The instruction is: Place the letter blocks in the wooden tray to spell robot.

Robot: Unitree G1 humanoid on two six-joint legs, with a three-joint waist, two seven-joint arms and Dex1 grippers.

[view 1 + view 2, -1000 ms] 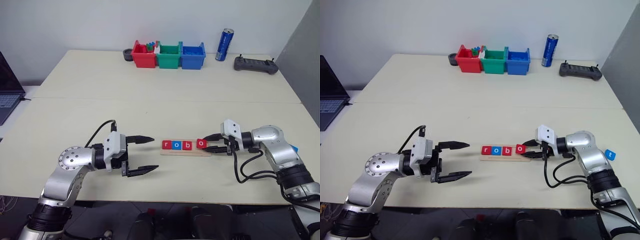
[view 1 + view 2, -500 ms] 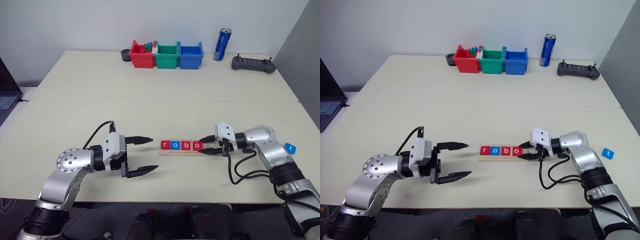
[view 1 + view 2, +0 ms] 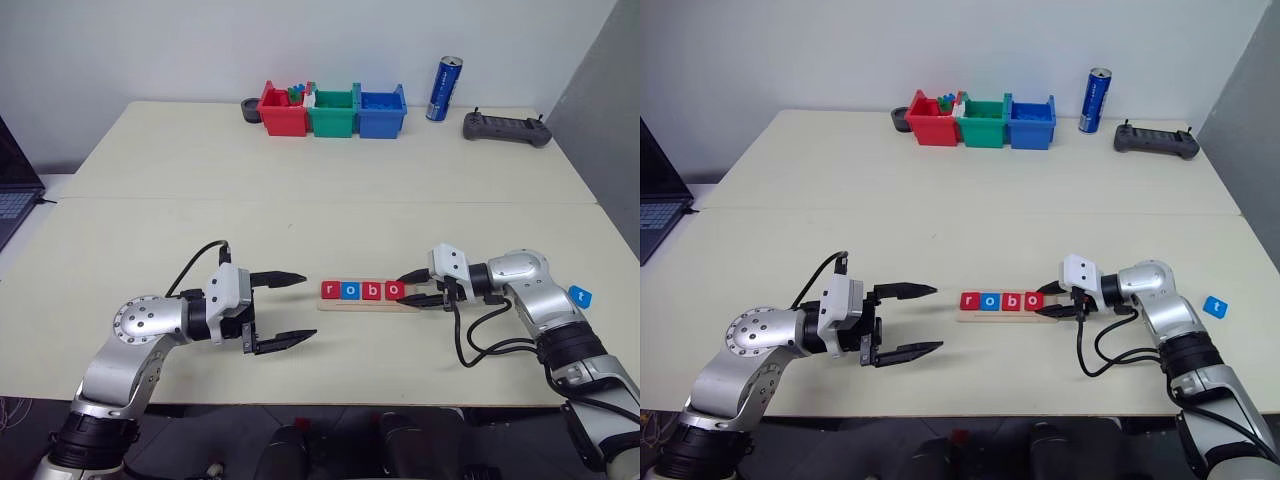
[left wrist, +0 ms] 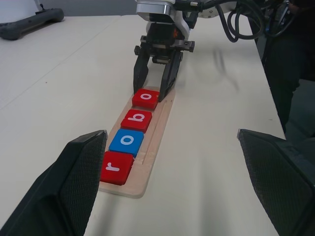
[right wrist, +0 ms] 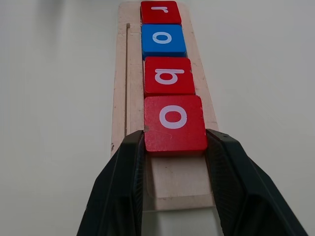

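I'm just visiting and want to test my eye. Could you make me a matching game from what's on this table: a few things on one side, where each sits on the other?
Things:
1. blue t tile
2. blue o tile
3. blue can
4. left pincer

Places or states:
A. in the wooden tray, between r and b
B. wide open near the tray's r end
C. loose on the table, by the right arm
D. standing at the far edge, beside the black controller

Pairs: 1-C, 2-A, 3-D, 4-B

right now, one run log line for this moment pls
tray: r, o, b, o seated | right gripper: straddling second o block | left gripper: open, empty | t block: on table, right of arm
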